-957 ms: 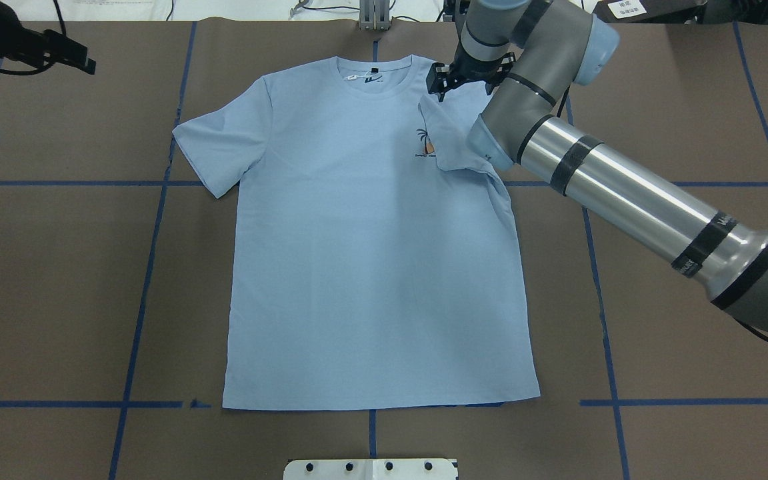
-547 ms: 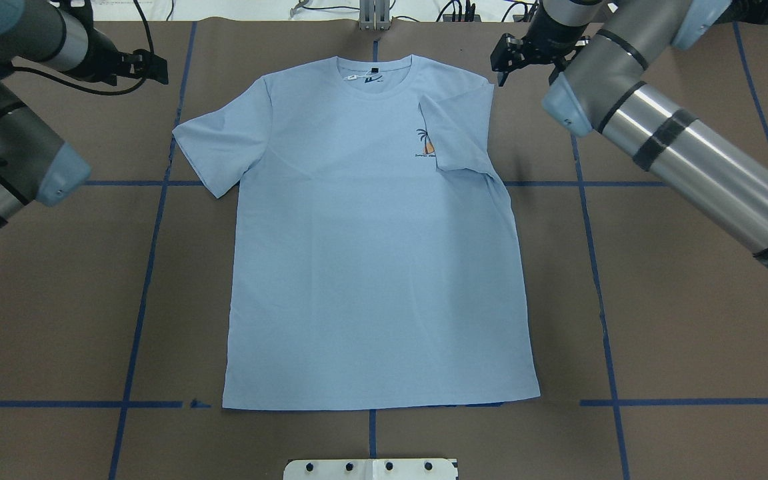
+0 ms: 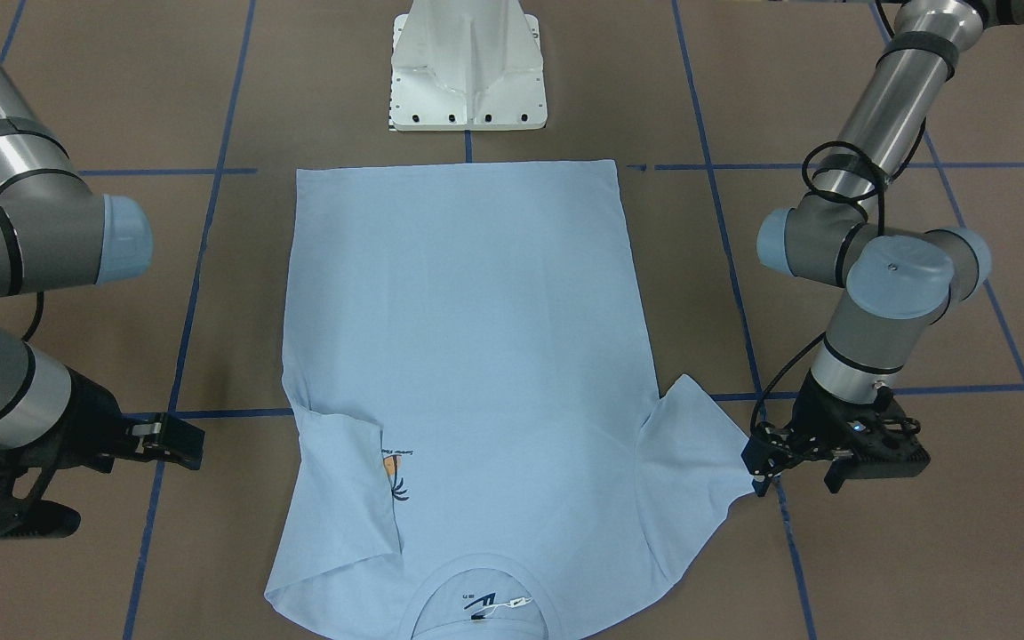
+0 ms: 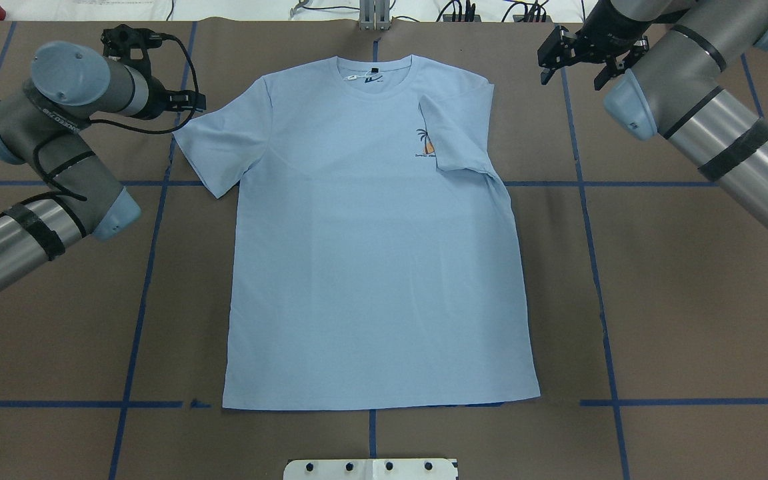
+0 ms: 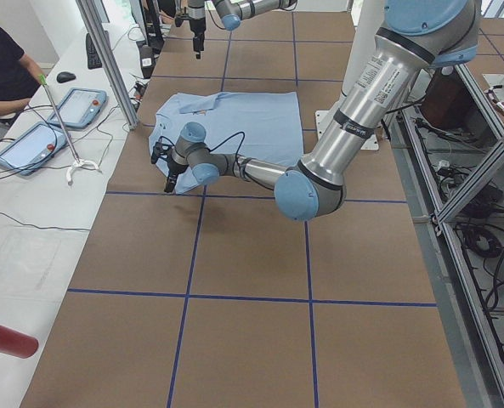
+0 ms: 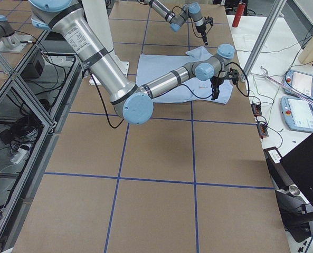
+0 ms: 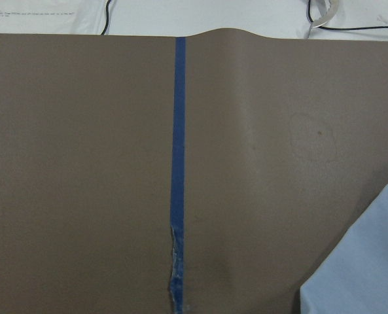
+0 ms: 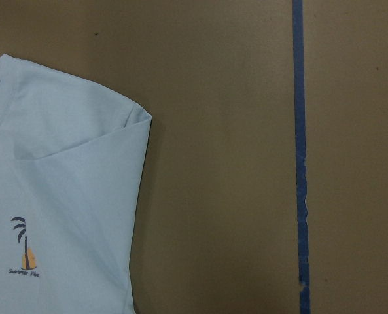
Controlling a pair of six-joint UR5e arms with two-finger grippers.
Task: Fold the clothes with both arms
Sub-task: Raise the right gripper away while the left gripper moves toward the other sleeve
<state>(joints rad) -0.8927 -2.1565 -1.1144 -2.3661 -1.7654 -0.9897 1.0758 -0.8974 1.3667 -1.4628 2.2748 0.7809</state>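
Observation:
The pale blue T-shirt [image 4: 377, 253] lies flat on the brown table, collar toward the far edge. Its sleeve on the robot's right side [image 4: 461, 133] is folded in over the chest and partly covers the palm print [image 4: 426, 142]. The other sleeve [image 4: 214, 143] lies spread out. My left gripper [image 4: 194, 103] hovers at that sleeve's outer tip, open and holding nothing; the same left gripper [image 3: 759, 471] shows beside the sleeve tip in the front view. My right gripper [image 4: 567, 67] stands open beyond the shirt's folded shoulder, clear of the cloth.
Blue tape lines [image 4: 587, 220] cross the brown table cover. The white pedestal base [image 3: 469, 67] stands at the near edge behind the hem. A person with tablets [image 5: 77, 106] sits at the side bench past the far edge.
The right gripper has let go of the folded sleeve and drawn back to the right. The left arm has swung in from the left edge to the spread sleeve's tip.

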